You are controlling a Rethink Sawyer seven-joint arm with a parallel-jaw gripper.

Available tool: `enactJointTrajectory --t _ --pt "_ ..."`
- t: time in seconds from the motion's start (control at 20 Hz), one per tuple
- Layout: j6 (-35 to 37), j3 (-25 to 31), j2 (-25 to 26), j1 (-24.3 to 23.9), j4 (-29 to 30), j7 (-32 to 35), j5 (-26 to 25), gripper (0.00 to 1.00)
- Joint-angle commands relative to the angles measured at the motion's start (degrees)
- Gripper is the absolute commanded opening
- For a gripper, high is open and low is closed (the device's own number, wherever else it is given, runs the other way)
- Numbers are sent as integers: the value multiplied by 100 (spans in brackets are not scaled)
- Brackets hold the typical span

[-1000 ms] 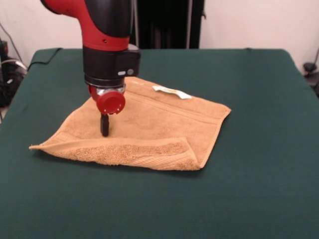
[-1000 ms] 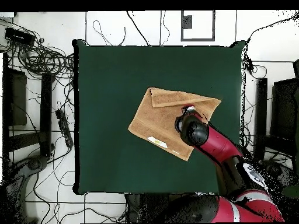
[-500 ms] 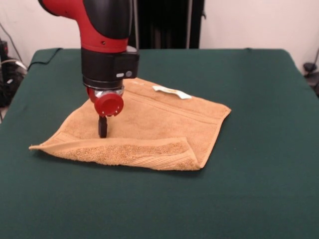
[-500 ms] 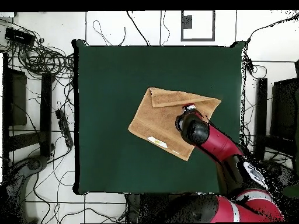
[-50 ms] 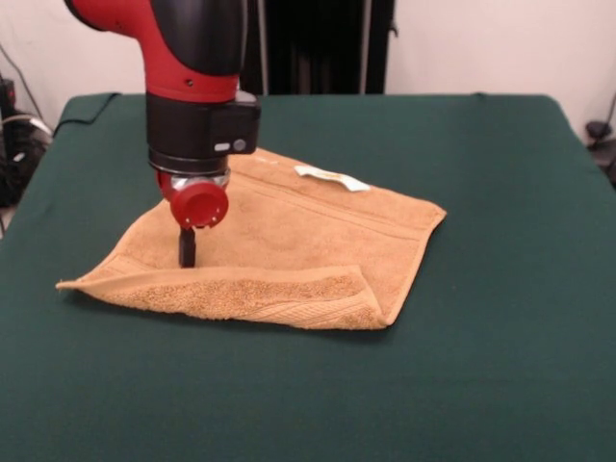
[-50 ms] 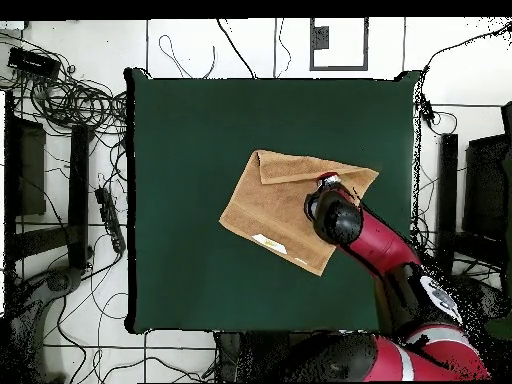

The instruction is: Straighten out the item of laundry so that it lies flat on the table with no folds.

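Towel, orange-tan terry, lies on the dark green table a little left of the tabletop's middle in the front view, well clear of every edge. At its left end a pointed corner reaches toward the tabletop's left edge. Along its near side a strip of the cloth is folded back over itself, so the thicker terry face and a woven border band show there; the fold runs from the left corner to a doubled-over corner on the near right. The rest of the cloth lies fairly flat, with a border band crossing it toward the far side. A small white label sits at the far edge, right of the arm. The right corner points toward the tabletop's right edge.

The red and black arm comes down over the towel's left part. The gripper stands upright with its dark tip down at the cloth, just behind the folded strip. Whether it is parted or closed cannot be told; only one dark tip shows below a round red knob.

In the overhead view the arm covers the towel's side nearer the tabletop's right edge.
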Motion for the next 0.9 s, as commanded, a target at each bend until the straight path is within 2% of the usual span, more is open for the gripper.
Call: enactJointTrajectory --t 0.05,0.55,0.9 --pt "699 406 -110 -59 -223 271 -14 0" --pt "734 506 -154 -173 -243 221 -68 0" --pt "447 549 169 -227 -557 144 -166 0"
